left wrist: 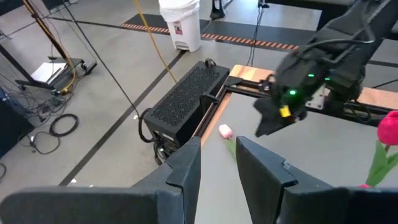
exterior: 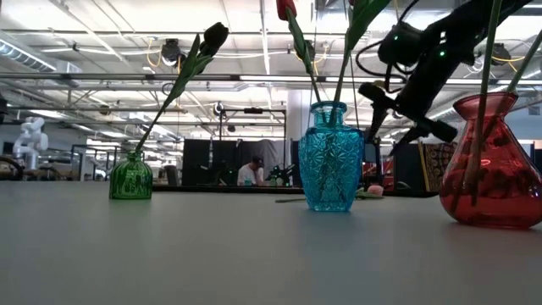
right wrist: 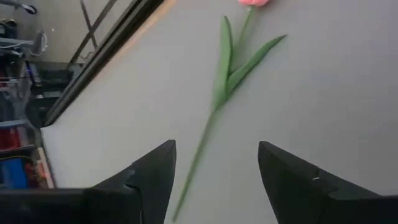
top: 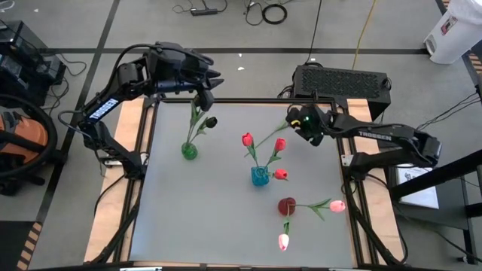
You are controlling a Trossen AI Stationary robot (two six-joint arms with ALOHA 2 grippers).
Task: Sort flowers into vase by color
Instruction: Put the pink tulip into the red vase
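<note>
Pink-headed, a loose tulip (right wrist: 227, 68) lay flat on the grey table (top: 196, 218) near the far right corner, directly below the right gripper (right wrist: 214, 177). In the right wrist view its thin stem ran out from the gap between the two dark fingers (right wrist: 152, 171), with the leaves and bud at the outer end, so its long axis lay roughly along the gripper's reach rather than across the jaws. Those jaws stood well apart and held nothing. To my eye the pick turned on that alignment: the wrist probably needed no large turn for the fingers to close across the stem. The right arm was plainly the nearer one. Across the table, the left gripper (top: 202, 96) hung above the green vase (top: 189, 150) and its near-black tulip (top: 212, 121), its fingers parted with nothing between them.
</note>
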